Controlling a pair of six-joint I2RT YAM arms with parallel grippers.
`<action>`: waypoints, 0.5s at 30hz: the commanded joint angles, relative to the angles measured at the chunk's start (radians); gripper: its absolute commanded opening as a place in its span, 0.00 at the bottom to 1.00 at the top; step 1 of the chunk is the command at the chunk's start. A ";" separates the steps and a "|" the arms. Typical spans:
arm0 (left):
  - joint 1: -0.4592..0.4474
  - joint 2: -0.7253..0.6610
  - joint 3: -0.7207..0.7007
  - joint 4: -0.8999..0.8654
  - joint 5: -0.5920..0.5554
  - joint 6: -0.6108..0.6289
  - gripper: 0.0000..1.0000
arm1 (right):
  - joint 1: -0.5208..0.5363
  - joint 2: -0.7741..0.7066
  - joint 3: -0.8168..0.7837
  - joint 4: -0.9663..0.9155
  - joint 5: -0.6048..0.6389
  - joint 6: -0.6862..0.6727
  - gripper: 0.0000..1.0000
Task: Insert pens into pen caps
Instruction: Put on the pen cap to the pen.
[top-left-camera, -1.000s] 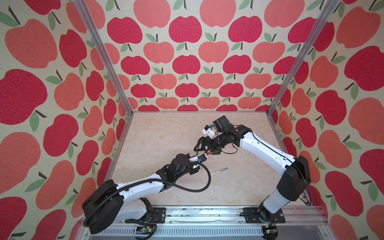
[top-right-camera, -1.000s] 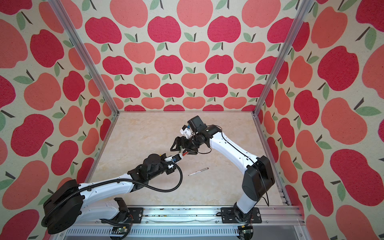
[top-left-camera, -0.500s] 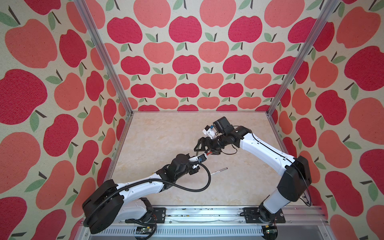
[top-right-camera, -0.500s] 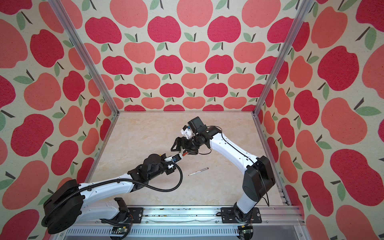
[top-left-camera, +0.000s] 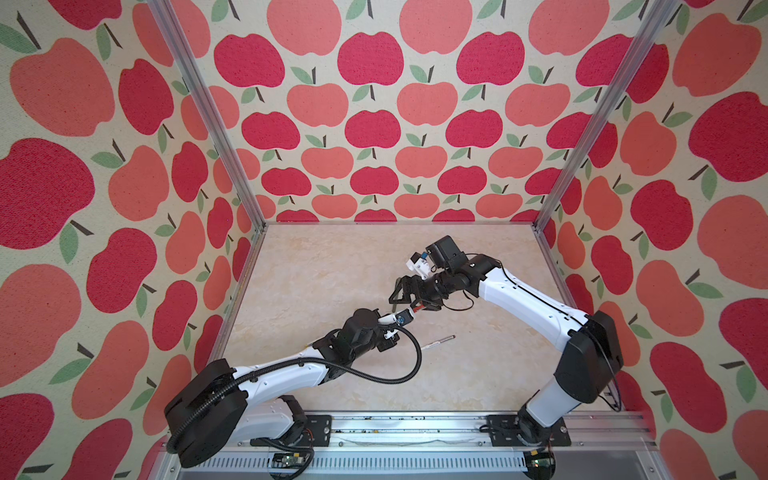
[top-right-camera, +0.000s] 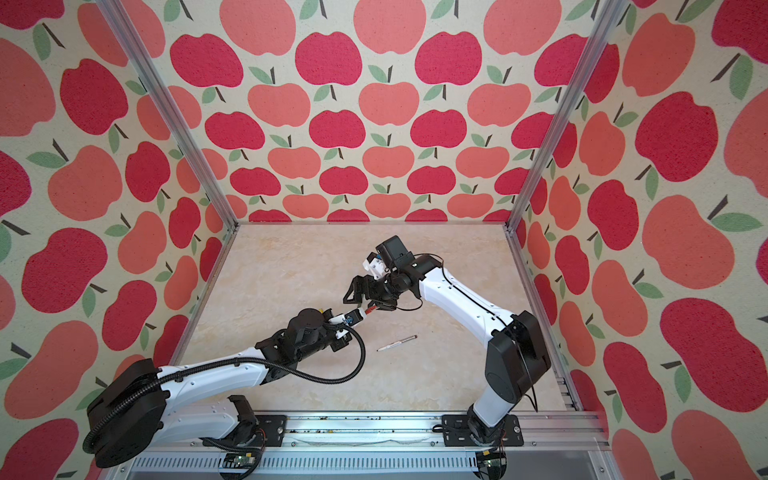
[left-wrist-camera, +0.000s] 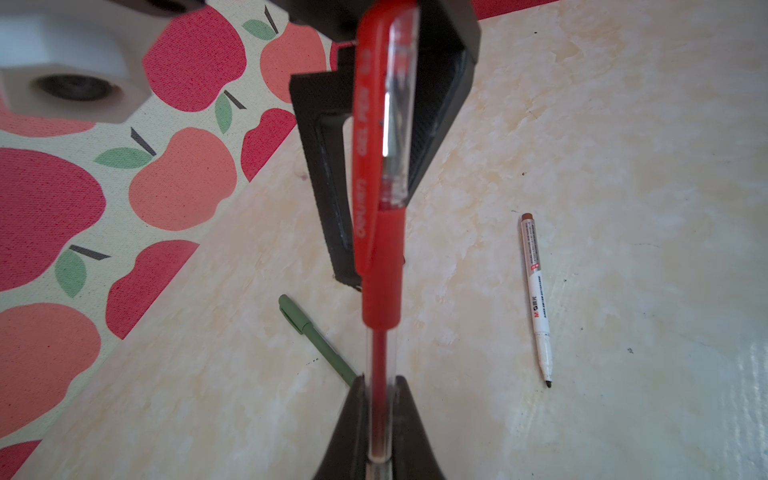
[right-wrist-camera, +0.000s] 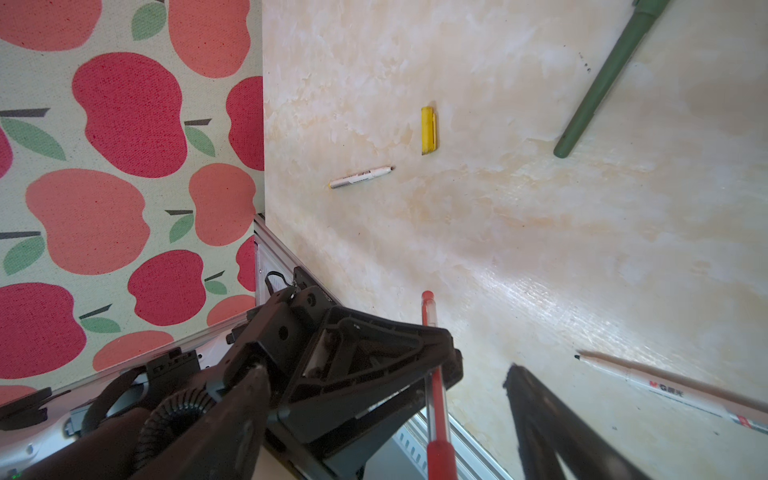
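Your left end effector (left-wrist-camera: 380, 401) is clenched on the clear barrel of the red pen (left-wrist-camera: 382, 291) and holds it off the tabletop (left-wrist-camera: 623, 166). The pen's tail end projects past the grip. The red pen cap (left-wrist-camera: 384, 137) sits over the far end of that pen, with its clip facing the left wrist camera.

Your right end effector (top-left-camera: 407, 302) is released. Its fingers (left-wrist-camera: 328, 195) stand apart on either side of the capped end of the red pen, and a gap shows beside the pen. Whether either finger touches the cap cannot be told.

On the tabletop near the red pen, the white brown-tipped pen (top-right-camera: 397, 343) lies uncapped with its nib exposed. The dark green pen (left-wrist-camera: 318, 338) lies near the red pen on the opposite side. The yellow cap (right-wrist-camera: 429, 131) and the white yellow-tipped pen (right-wrist-camera: 359, 176) lie close together without touching, well apart from the red pen.
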 joint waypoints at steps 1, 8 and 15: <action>-0.034 -0.057 0.113 0.334 0.087 -0.031 0.00 | 0.025 0.054 -0.055 0.037 0.013 0.019 0.92; -0.034 -0.054 0.112 0.338 0.084 -0.033 0.00 | 0.041 0.059 -0.089 0.085 -0.001 0.051 0.91; -0.033 -0.046 0.108 0.339 0.081 -0.033 0.00 | 0.032 0.041 -0.086 0.089 0.001 0.056 0.92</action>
